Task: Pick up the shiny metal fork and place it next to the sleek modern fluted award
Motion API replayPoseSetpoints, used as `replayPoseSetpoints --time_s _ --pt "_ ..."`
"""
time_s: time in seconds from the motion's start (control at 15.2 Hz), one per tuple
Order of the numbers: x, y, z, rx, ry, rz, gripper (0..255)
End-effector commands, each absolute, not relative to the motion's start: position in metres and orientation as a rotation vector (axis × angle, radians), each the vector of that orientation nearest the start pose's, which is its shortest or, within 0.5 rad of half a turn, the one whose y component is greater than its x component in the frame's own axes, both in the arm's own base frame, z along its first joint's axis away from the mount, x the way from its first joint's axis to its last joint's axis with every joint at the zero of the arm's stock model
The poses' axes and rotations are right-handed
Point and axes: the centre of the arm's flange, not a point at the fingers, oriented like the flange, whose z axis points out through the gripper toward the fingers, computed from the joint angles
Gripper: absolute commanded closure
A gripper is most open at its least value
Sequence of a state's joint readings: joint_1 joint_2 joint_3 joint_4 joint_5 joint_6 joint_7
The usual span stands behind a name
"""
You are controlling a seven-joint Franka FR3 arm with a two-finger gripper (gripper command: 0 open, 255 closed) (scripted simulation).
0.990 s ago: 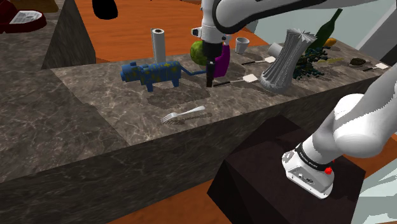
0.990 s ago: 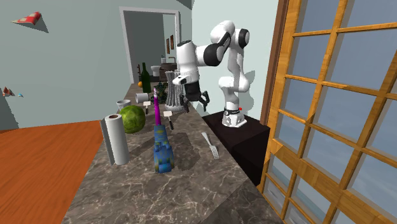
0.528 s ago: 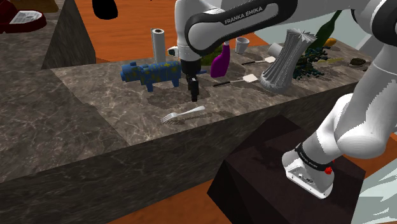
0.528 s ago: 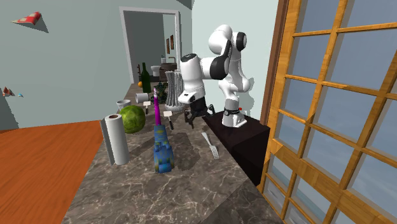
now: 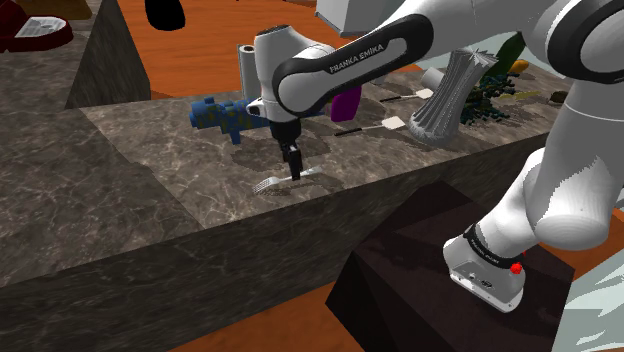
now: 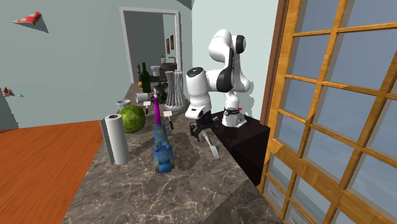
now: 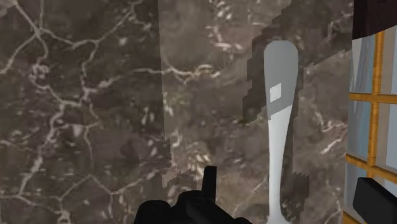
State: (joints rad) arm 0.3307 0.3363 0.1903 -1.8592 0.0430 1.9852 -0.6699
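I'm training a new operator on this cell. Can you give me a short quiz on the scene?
1. True or false: the fork lies flat on the marble counter.
2. The fingers of the end effector are: A) open, either side of the fork without touching it; B) shut on the fork; C) shut on nothing.
3. Fill in: in the shoulder view, the fluted award stands to the fork's ____.

Key: 1 true; 2 A; 3 right.
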Motion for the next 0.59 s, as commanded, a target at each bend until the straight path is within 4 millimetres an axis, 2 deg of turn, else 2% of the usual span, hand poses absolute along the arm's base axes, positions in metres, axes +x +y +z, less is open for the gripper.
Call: replayPoseSetpoints --time_s 0.0,0.13,0.53 --pt "0.5243 0.2996 0.3161 -2.513 -1.659 0.297 0" --pt "0.5224 0.2995 0.3081 -2.513 -1.659 0.297 0" --pt "0.5224 0.2995 0.3080 -2.513 -1.659 0.297 0"
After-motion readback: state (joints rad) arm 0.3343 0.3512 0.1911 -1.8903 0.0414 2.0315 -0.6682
